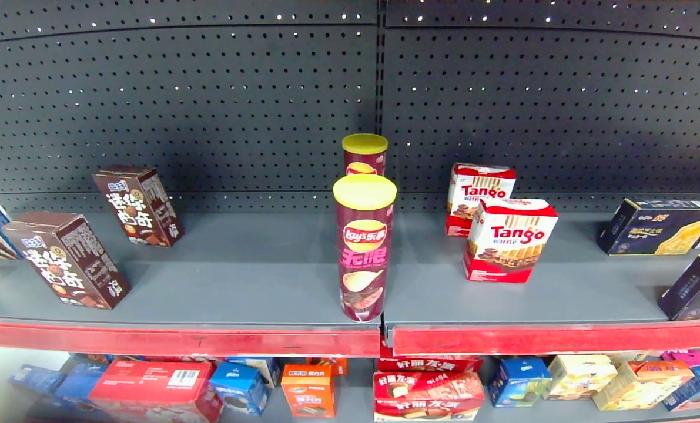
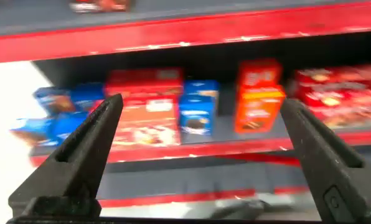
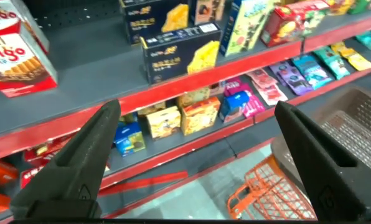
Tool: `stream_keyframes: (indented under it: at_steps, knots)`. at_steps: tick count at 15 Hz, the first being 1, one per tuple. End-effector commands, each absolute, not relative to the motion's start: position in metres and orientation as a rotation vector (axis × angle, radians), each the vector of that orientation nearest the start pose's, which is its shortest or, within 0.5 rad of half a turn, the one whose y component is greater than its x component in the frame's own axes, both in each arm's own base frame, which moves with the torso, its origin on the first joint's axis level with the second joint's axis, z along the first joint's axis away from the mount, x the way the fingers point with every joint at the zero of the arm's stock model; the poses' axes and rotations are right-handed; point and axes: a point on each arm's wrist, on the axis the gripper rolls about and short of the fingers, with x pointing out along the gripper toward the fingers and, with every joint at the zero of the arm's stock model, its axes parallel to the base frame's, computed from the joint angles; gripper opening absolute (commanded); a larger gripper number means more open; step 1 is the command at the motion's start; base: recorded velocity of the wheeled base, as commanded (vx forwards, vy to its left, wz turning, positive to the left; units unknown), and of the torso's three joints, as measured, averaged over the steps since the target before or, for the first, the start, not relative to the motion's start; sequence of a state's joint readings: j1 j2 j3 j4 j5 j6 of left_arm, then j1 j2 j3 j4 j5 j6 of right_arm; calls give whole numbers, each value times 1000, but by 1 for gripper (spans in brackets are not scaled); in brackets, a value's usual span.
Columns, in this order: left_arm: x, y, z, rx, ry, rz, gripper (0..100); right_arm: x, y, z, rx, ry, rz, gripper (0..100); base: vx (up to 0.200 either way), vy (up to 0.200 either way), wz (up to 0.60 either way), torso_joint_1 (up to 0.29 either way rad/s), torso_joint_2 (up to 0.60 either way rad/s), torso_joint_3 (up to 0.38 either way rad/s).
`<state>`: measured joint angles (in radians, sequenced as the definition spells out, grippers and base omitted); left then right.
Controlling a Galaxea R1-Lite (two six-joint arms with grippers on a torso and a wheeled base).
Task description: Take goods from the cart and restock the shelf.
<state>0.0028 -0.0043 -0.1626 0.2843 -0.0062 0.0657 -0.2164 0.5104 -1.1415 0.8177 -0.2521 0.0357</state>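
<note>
Currently the left gripper and right gripper were seen spread wide and empty, with the orange wire cart near the right one. Tipping was judged the main risk: the tall maroon cardboard chip can with yellow plastic lid was stood upright at the front lip of the grey metal shelf, and could be clipped by an arm raised past the red edge.
</note>
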Motion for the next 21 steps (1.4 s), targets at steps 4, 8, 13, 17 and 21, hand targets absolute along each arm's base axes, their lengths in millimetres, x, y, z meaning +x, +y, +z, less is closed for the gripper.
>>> stream_keyframes:
  at_steps: [4,8,13,17,21]
  knots:
    - [-23,2,82,151,-57,118,100,-74,14,283,-15,164,-504,100,0,0,0,0,0,0]
    - [-23,3,82,164,-53,142,100,-75,15,284,-14,156,-519,100,0,0,0,0,0,0]
    - [-23,-1,82,17,-60,-36,100,-74,16,284,-13,157,-533,100,0,0,0,0,0,0]
    - [-23,-1,82,-131,-63,-24,100,-75,18,281,-12,162,-550,100,0,0,0,0,0,0]
    - [-23,-1,77,108,-18,-16,100,-75,18,281,-24,165,-555,100,0,0,0,0,0,0]
